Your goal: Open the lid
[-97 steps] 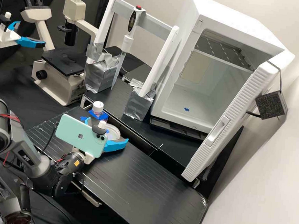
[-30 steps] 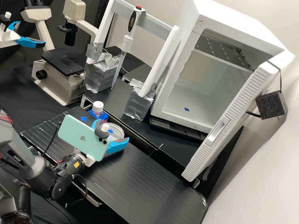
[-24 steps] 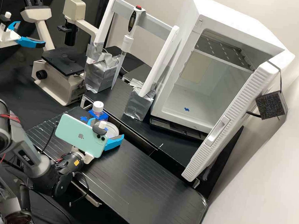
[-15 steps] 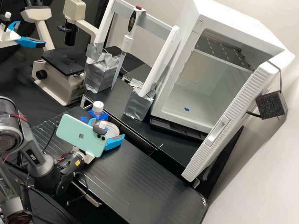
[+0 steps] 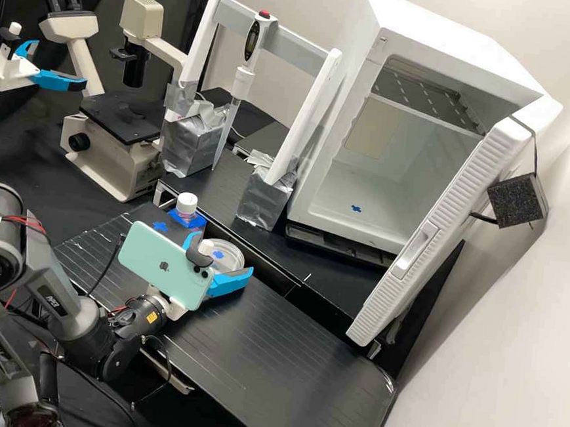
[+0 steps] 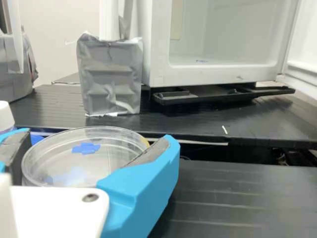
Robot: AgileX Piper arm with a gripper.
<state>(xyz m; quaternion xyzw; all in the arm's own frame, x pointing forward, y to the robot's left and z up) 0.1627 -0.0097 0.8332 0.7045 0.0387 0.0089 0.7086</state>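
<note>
We can see a clear round dish [image 5: 232,259], the one with the lid, over the near table [image 5: 275,344], close to its far edge. We see a blue mark on it. We can't tell if its lid and its bottom are together or apart, and we can't tell if it touches the table.

The white gripper [image 5: 225,253] has its two blue fingers [image 6: 143,183] wide apart, one on each side of the dish, and they are holding it. A grey pad leans against the rim in the wrist view. A light green phone [image 5: 165,266] sits on top of the gripper's near side.

Just to the far left of the dish stands a little bottle [image 5: 187,207] with a white cap and blue tape around it. Near the bottle, to the left of the dish, there is a blue cross [image 5: 160,227] on the table.

Past the dish is a black back table [image 5: 322,279]. On it we see two silver blocks [image 5: 265,202] that hold up a white stand [image 5: 312,114]. A tall white pipette [image 5: 244,82] hangs from the stand. Far left is a cream microscope [image 5: 108,167]. At the far right is a big white box [image 5: 343,228], with its door [image 5: 438,232] wide open and a rack [image 5: 426,93] inside.
</note>
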